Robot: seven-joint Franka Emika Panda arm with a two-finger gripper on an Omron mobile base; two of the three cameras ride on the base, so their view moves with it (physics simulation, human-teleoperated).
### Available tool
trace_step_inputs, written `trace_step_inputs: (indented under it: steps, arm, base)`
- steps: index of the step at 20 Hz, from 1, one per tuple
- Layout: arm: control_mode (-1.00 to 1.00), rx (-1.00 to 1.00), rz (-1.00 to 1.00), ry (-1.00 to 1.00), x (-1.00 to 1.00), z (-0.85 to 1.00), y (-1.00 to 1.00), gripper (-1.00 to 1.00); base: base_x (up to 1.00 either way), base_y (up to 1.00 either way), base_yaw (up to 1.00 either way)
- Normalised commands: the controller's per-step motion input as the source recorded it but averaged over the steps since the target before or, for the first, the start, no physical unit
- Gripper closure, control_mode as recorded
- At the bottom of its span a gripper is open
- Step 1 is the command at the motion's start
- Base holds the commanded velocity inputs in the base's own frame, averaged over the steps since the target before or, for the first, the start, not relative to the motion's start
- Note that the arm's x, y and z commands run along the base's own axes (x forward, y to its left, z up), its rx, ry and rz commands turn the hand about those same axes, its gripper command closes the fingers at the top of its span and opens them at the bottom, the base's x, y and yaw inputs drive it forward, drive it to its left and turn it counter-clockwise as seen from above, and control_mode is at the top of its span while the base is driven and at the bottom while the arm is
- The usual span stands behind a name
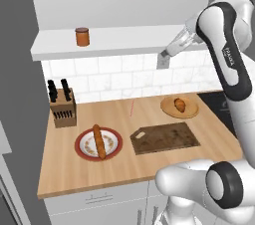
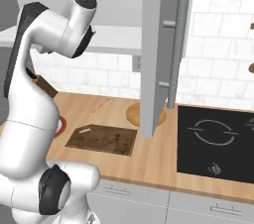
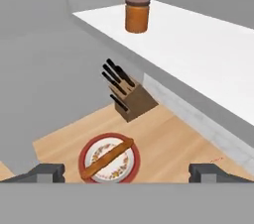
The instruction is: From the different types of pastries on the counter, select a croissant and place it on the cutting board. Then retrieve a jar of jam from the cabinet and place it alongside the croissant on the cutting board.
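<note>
The end effector (image 3: 127, 172) gapes wide and empty beside the shelf (image 3: 208, 49); the jam jar (image 3: 137, 15) stands upright ahead along that shelf, well apart, croissant (image 1: 180, 104) far below.

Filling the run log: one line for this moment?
pincer: open, empty, facing shelf | croissant: on round plate | cutting board: bare | jam jar: on shelf
</note>
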Motion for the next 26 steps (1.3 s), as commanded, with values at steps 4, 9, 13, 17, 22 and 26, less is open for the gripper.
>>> trace_step_inputs:
  steps: [4, 9, 13, 17, 22, 26]
  arm:
    - [-1.00, 0.10, 0.26, -0.09, -0.01, 0.12, 0.14, -1.00]
    - [-1.00, 0.00, 0.21, -0.15, 0.00, 0.03, 0.29, -1.00]
    - [-1.00, 0.00, 0.11, -0.16, 0.12, 0.15, 0.23, -1.00]
    - [-1.00, 0.03, 0.09, -0.10, 0.22, 0.16, 0.04, -1.00]
    - [-1.00, 0.20, 0.14, 0.00, 0.39, 0.00, 0.00, -1.00]
    - [-1.00, 0.12, 0.12, 0.00, 0.21, 0.00, 0.00, -1.00]
  base:
    - [0.00, 0.00, 0.00]
    - [0.00, 0.00, 0.00]
    - [0.00, 0.00, 0.00]
    - [0.00, 0.00, 0.00]
    - [0.00, 0.00, 0.00]
    - [0.00, 0.00, 0.00]
